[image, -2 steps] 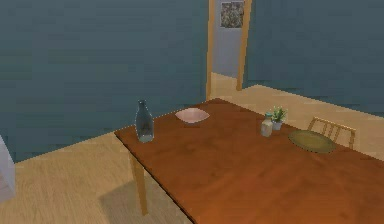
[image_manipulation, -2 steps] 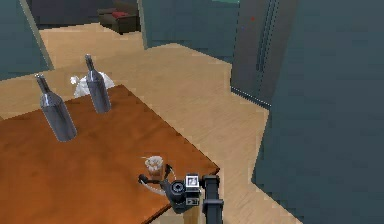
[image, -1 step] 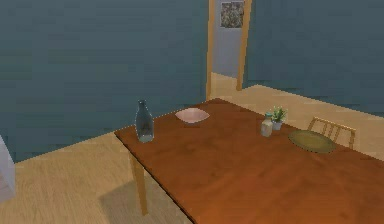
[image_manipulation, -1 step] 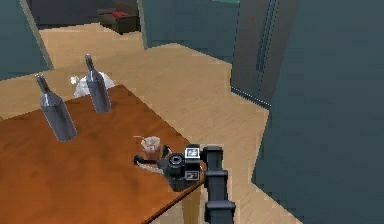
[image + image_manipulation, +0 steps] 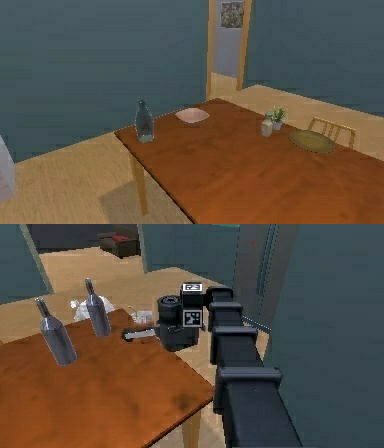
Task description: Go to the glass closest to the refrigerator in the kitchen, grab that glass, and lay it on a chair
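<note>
A brown wooden table [image 5: 90, 389] takes up the arm side view's lower left. On it stand two grey bottles [image 5: 58, 332] [image 5: 96, 309], with a small pale blob [image 5: 74, 306] between them. My arm [image 5: 245, 374] rises from the bottom edge. Its gripper [image 5: 133, 333] reaches left over the table's far corner, just right of the nearer-to-centre bottle. I cannot tell whether it holds anything. In the forward view the table [image 5: 240, 170] carries a small pale bottle [image 5: 266, 128], and a wooden chair [image 5: 331, 130] stands behind its right side.
The forward view's table also bears a dark bottle [image 5: 144, 122], a white bowl [image 5: 192, 116], a small plant [image 5: 277, 114] and a green plate [image 5: 311, 141]. A doorway [image 5: 228, 50] opens in the blue wall beyond. Dark furniture [image 5: 118, 244] stands far out in the arm side view.
</note>
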{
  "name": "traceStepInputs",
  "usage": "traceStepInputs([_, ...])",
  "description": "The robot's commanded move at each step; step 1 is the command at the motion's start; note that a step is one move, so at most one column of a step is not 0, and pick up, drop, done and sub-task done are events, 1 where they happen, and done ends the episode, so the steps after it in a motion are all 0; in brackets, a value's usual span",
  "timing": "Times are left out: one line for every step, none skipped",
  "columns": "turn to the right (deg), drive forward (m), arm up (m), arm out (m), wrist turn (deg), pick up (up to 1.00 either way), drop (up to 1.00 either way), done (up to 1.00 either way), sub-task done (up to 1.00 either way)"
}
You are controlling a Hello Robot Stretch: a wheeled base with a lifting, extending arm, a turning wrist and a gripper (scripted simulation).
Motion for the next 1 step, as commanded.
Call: traceStepInputs([0.0, 0.00, 0.00, 0.00, -45.0, 0.00, 0.00, 0.00, 0.00])
